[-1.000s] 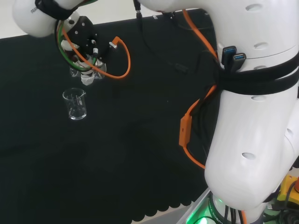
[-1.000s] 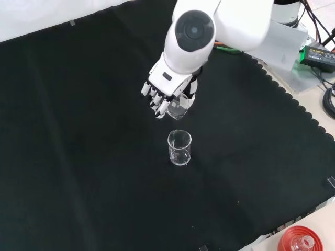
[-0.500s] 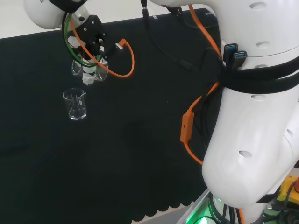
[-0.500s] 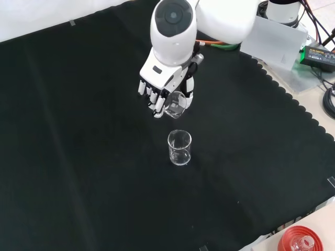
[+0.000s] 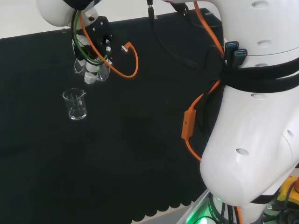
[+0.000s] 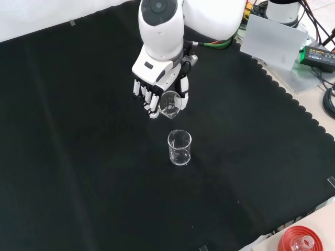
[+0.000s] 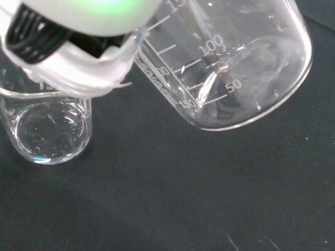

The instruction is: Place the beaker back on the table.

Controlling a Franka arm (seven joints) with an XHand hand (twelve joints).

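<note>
The worktop (image 6: 68, 157) under its black cloth carries one free glass (image 6: 179, 148), upright near the middle, unmoved from a second ago. In the front view the arm (image 6: 162, 26) has swung left and toward the far edge since then, so its round grey cap now sits well left of where it was. The hand (image 6: 152, 89) has travelled with it, drawing farther from the glass. In the head view the hand (image 5: 91, 70) has shifted slightly right and away from the near edge, with the glass (image 5: 76, 104) below and left of it. Its fingers (image 6: 149, 99) remain curled around the beaker (image 6: 170, 103), which hangs tilted above the cloth, clear of the worktop, as before. The wrist view shows the beaker (image 7: 235, 68) tipped, base showing, and the glass (image 7: 49, 130) standing close beside it.
</note>
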